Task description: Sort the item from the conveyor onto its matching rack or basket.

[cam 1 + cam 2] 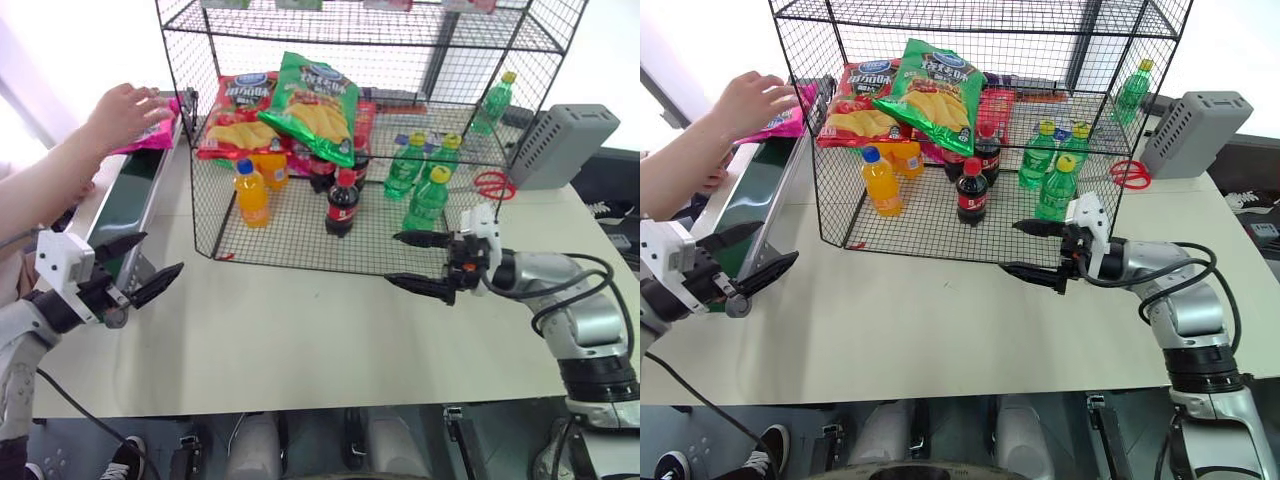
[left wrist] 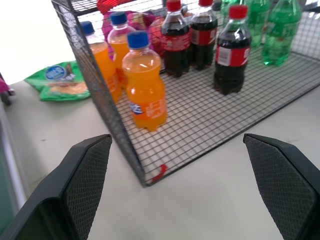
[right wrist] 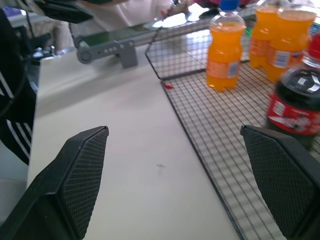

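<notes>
- Left eye view: we see the black wire rack (image 1: 250,240) on the table (image 1: 300,340), with chip bags and bottles already inside.
- We see the green conveyor (image 1: 130,200) at the left; the pink chip bag (image 1: 152,130) lies at its far end under a person's hand (image 1: 125,110).
- Our left gripper (image 1: 135,268) and right gripper (image 1: 425,262) are both wide open and empty.
- We judge the bag light, soft and slippery, easy to crush; better to pinch it at a sealed edge.

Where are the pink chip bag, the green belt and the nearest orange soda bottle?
Pink chip bag (image 1: 150,133), left eye view, its corner below the person's hand.
Green belt (image 1: 128,190), left eye view, bare surface.
Orange soda bottle (image 1: 251,197), left eye view, its body.
</notes>
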Available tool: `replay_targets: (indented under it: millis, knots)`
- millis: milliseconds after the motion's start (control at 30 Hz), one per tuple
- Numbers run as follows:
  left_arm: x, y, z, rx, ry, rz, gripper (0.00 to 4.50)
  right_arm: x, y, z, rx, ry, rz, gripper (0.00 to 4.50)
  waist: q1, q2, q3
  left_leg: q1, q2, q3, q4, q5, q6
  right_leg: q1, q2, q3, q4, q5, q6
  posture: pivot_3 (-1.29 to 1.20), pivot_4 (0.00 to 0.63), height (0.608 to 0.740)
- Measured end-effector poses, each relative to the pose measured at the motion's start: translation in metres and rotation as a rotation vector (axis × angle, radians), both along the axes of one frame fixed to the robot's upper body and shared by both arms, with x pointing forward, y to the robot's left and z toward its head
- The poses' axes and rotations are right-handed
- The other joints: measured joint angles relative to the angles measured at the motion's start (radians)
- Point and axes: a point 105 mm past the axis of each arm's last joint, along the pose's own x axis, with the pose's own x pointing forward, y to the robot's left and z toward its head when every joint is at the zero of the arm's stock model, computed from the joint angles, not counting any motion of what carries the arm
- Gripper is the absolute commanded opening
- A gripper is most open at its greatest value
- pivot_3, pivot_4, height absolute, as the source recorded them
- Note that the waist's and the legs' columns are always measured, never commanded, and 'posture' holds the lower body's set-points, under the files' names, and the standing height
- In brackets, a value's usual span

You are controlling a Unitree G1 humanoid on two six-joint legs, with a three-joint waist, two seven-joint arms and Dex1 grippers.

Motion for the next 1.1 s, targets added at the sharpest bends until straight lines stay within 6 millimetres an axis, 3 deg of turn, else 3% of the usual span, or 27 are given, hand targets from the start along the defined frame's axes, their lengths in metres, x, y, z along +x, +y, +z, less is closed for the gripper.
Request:
replay_targets:
  millis: [167, 500, 600, 800, 1100]
  knots:
    - [-0.018, 0.021, -0.008, 0.141, -0.022, 0.062, 4.50, -0.002, 0.026, 0.004, 0.063, -0.002, 0.041, 4.40, 0.002, 0.000, 0.000, 0.000, 0.000, 0.000, 0.000, 0.000, 0.000, 0.000, 0.000, 0.000, 0.000, 0.000, 0.000, 0.00, 0.150, 0.740]
    - [-0.053, 0.058, -0.019, 0.497, -0.045, 0.127, 4.50, -0.005, 0.058, 0.005, 0.085, -0.042, 0.121, 4.40, -0.001, 0.000, 0.000, 0.000, 0.001, 0.001, 0.000, 0.000, 0.000, -0.001, 0.000, 0.000, 0.000, 0.000, -0.001, 0.00, 0.150, 0.740]
    - [-0.062, 0.070, -0.018, 0.574, -0.061, 0.167, 4.50, -0.006, 0.064, 0.008, 0.077, -0.056, 0.150, 4.40, 0.001, 0.000, 0.000, 0.000, 0.001, 0.001, 0.000, 0.000, 0.000, -0.001, 0.000, 0.000, 0.000, 0.000, -0.001, 0.00, 0.150, 0.740]
    - [-0.073, 0.093, -0.018, 0.738, -0.049, 0.213, 4.50, -0.019, 0.073, -0.004, 0.032, -0.045, 0.269, 4.40, 0.003, -0.001, 0.000, -0.001, 0.001, 0.001, 0.000, 0.000, 0.000, -0.001, -0.001, -0.001, -0.001, 0.000, -0.001, 0.00, 0.150, 0.740]
    - [-0.077, 0.110, -0.023, 0.870, -0.063, 0.268, 4.50, -0.007, 0.072, -0.008, 0.033, -0.067, 0.250, 4.40, 0.001, -0.001, 0.000, -0.001, 0.001, 0.002, 0.000, 0.000, 0.000, -0.001, -0.001, -0.001, 0.000, 0.000, -0.001, 0.00, 0.150, 0.740]
